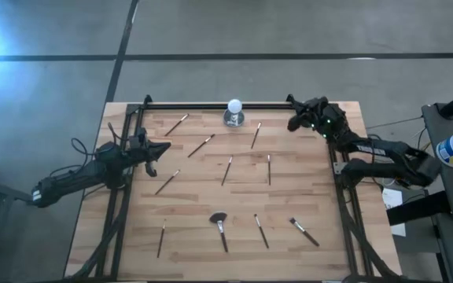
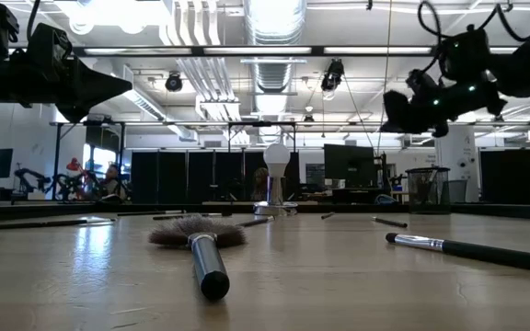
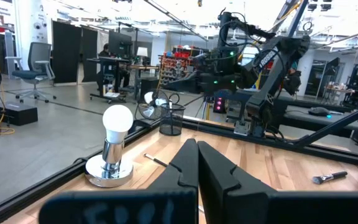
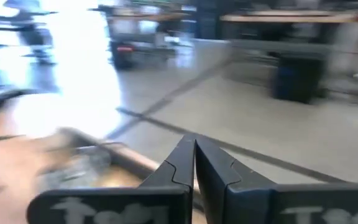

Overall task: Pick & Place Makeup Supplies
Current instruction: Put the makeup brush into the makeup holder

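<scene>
Dark right gripper (image 1: 293, 123) hangs shut above table's far corner.

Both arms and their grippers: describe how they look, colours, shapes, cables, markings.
Both arms are black and jointed, with black cables looping along them. The right arm's wrist shows small green lights. The left gripper and right gripper each have two dark, flat, tapering fingers, with pale lettering on the block beneath.

One camera looks straight down on the whole bench (image 1: 234, 196). Another sits low, looking across it. Both see the white ball (image 1: 234, 105).
</scene>
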Controlling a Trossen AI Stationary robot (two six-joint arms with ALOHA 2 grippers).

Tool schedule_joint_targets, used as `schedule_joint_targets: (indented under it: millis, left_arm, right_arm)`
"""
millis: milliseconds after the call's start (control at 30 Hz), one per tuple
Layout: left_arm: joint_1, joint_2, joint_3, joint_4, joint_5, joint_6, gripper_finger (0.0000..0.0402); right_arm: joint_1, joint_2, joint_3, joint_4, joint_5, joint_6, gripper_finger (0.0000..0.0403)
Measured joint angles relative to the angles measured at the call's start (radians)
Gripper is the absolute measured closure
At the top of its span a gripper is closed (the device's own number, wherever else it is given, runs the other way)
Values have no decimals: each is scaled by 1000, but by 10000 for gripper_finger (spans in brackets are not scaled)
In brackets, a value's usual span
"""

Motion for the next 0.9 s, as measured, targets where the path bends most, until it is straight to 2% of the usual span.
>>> schedule_joint_targets:
  millis: [100, 200, 567, 733, 900]
  left_arm:
    - [0, 0, 0, 0, 0, 0, 401]
    - [0, 0, 0, 0, 0, 0, 401]
    - [0, 0, 0, 26, 0, -11, 401]
    - [0, 0, 0, 143, 0, -182, 401]
    - [0, 0, 0, 209, -1, -228, 401]
  right_arm:
    - [0, -41, -21, 9, -157, -8, 392]
    - [6, -69, -39, 12, -224, -1, 392]
    - [95, -90, -129, 15, -230, 23, 392]
    - [130, -89, -142, 15, -230, 7, 392]
    - [140, -89, -144, 16, -230, -11, 392]
